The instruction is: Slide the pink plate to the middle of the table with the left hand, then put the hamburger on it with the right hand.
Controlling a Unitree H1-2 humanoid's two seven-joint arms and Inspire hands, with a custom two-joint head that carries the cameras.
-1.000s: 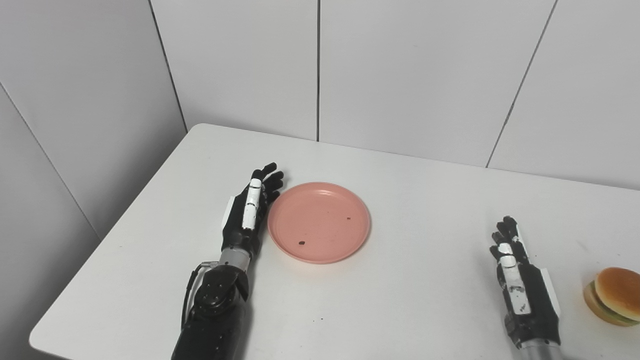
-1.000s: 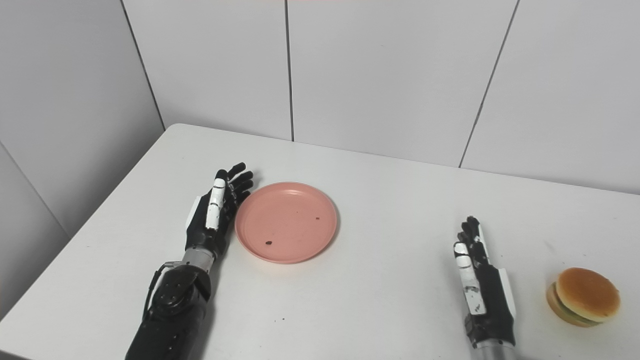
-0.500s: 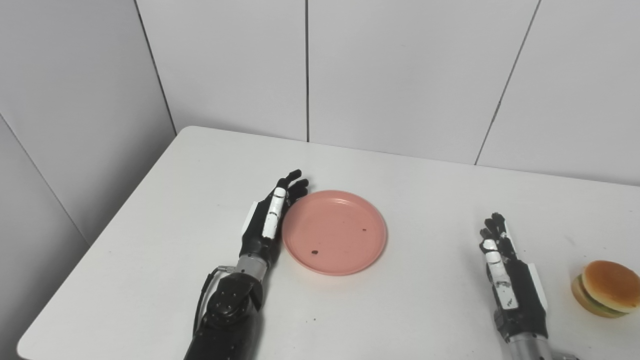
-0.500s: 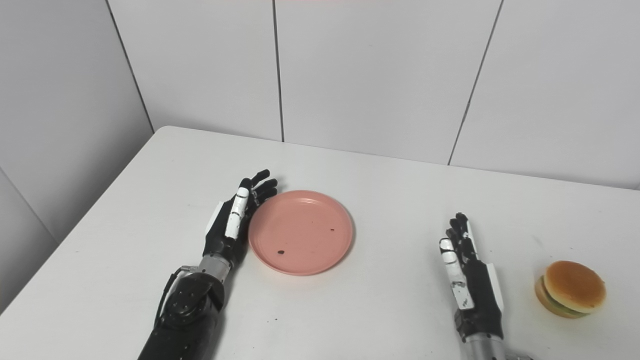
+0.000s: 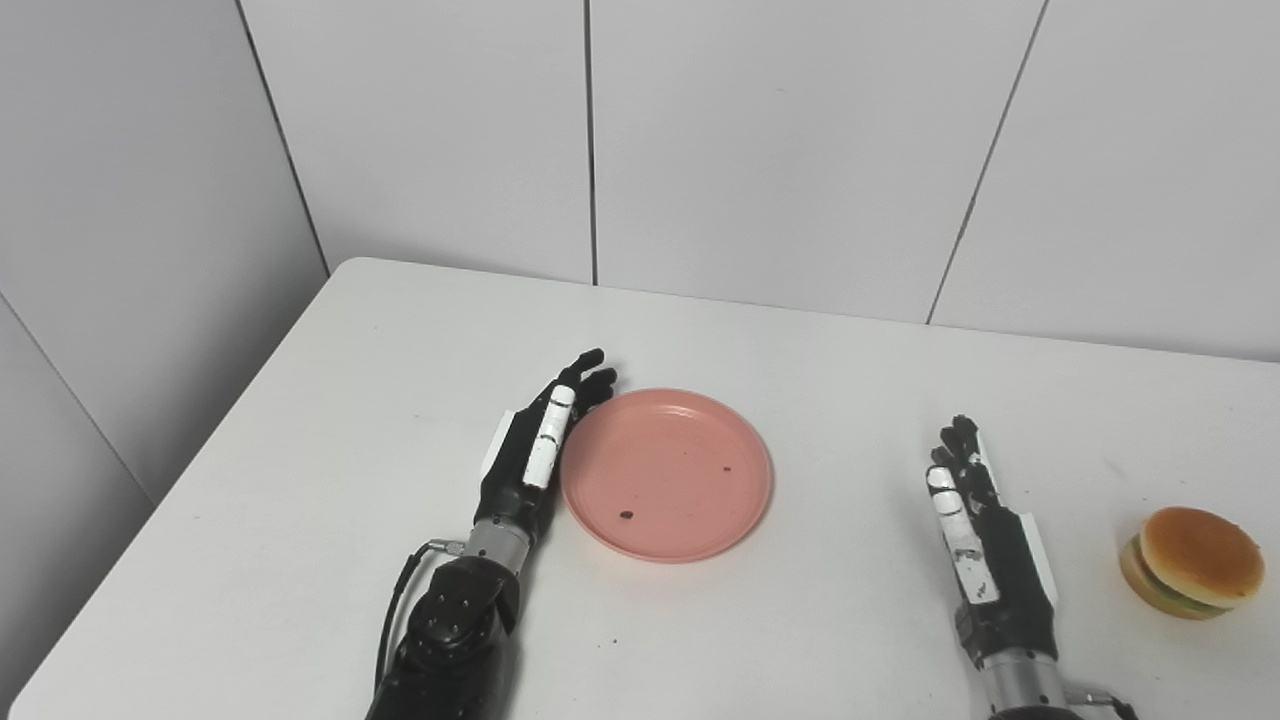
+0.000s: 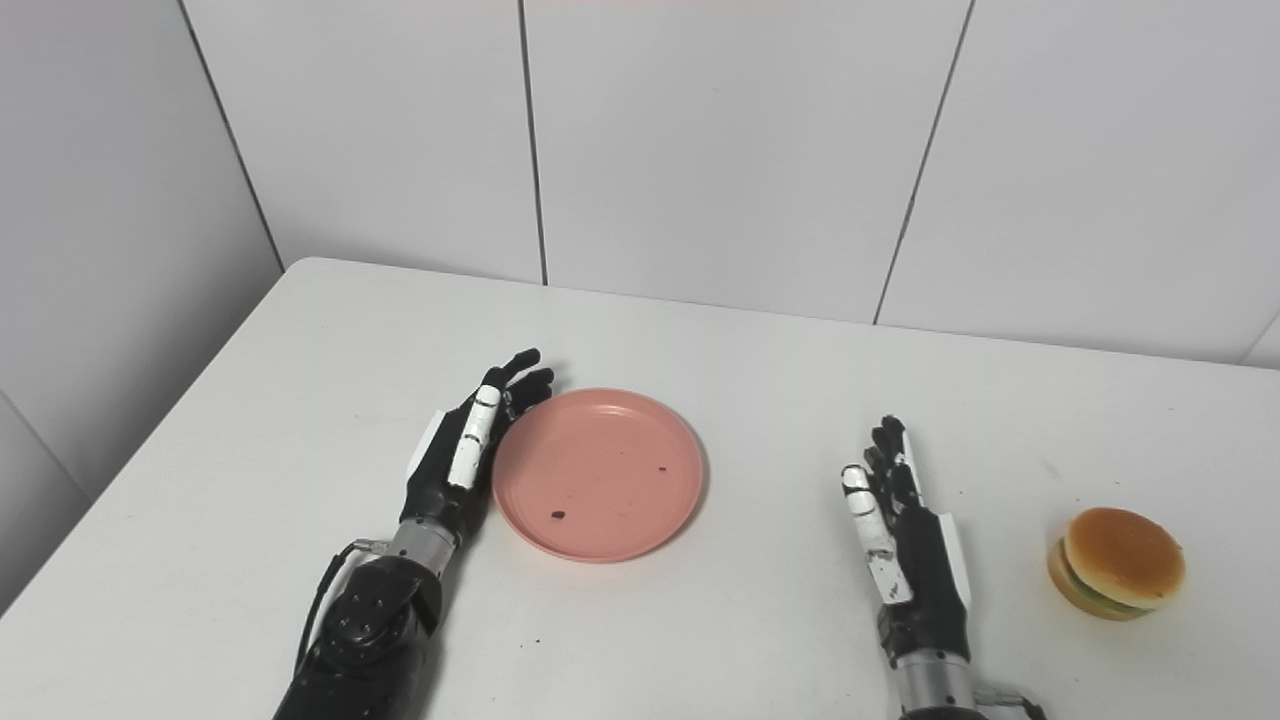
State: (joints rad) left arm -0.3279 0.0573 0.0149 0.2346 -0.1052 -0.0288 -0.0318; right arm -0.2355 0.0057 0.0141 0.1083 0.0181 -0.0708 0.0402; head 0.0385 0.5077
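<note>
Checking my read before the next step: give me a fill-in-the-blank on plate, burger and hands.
1. The left hand lies flat against the ____ edge of the plate.
2. The burger rests on the ____, not on the plate.
3. The right hand is open and holds ____.
4. The plate lies between the two ____.

Missing words: left; table; nothing; hands

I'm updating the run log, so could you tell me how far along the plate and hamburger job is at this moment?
Nothing is finished. In hand: the left hand, open and edge-on, rests against the left rim of the pink plate, which sits somewhat left of the white table's middle. Left to do: the hamburger lies untouched near the right edge, and the right hand is open beside it, holding nothing.
</note>
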